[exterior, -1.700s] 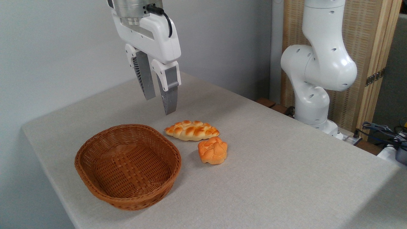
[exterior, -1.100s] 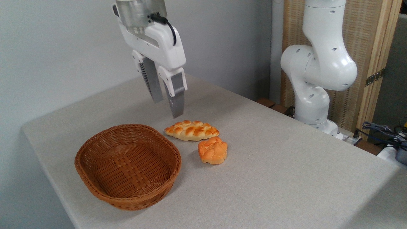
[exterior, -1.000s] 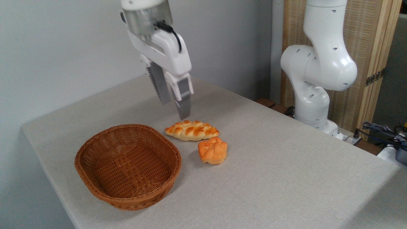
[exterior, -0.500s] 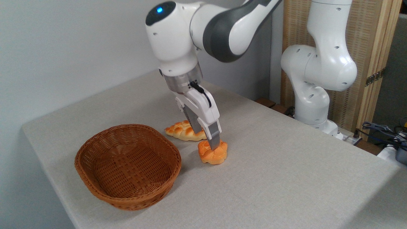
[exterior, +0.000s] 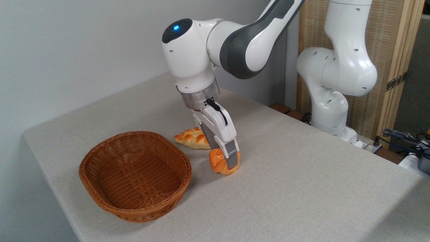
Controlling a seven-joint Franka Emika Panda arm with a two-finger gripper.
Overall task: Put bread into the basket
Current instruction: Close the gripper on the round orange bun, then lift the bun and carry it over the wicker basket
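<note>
The bread [exterior: 217, 163], a small round orange-golden bun, lies on the table just right of the basket. My gripper [exterior: 223, 157] has come down over it and is open, one finger [exterior: 231, 156] in front of the bun's right half and the other behind it, mostly hidden. The bun still rests on the cloth. The oval brown wicker basket [exterior: 100, 149] stands empty at the front left, about a hand's width from the bun.
A longer braided loaf [exterior: 190, 137] lies just behind the bun, partly hidden by my gripper. The grey cloth-covered table [exterior: 302, 188] ends close to the basket on the left. The arm's white base [exterior: 331, 101] stands at the back right, with cables [exterior: 403, 137] beyond it.
The gripper swung right from above the basket's far side and dropped steeply; over the last half second it sank further, so its fingers now straddle the bun. Bun, loaf and basket have not moved.
</note>
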